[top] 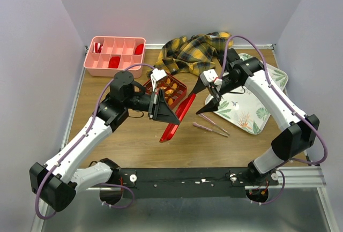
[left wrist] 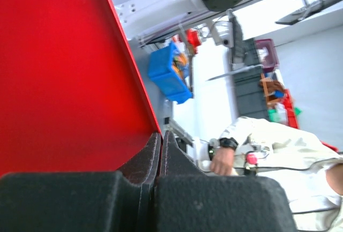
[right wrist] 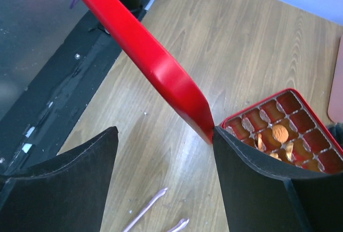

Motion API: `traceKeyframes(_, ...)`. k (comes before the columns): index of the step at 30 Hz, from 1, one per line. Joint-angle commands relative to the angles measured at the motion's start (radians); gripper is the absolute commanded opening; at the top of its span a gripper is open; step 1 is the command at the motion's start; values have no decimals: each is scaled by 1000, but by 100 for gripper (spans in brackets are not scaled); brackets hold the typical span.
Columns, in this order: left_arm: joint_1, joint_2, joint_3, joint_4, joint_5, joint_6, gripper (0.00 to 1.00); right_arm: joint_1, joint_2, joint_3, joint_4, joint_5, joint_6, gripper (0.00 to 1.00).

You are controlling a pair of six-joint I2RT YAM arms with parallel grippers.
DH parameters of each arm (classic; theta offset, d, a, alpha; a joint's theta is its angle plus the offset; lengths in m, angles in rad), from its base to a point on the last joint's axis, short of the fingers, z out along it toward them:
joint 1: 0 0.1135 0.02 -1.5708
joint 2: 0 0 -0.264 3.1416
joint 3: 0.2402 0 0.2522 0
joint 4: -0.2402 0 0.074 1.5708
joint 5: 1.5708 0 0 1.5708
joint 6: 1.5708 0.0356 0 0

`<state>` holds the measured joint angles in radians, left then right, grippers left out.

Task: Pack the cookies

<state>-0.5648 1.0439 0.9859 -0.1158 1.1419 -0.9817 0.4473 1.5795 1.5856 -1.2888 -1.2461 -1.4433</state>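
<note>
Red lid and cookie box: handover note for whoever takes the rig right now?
Left gripper: shut on the red lid, holding it on edge above the table, tilted.
Right gripper: open and holding nothing. The lid's far end sits right at one fingertip; I cannot tell if they touch.
Box: open on the table behind the lid, with cookies in its compartments. The only cookies I can see are in the box.
Done: cookies loaded, lid picked up.
Left: probably steady the lid with the right gripper, lay it on the box and close it.
</note>
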Motion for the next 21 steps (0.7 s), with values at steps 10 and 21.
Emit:
traceKeyframes(10,19,-41,-53,266,111,-166,0,30,22,45,75,-22,202,80)
traceKeyframes(21,55,-21,-52,283,111,-137,0,39,54,77,-210,-99,-46,57)
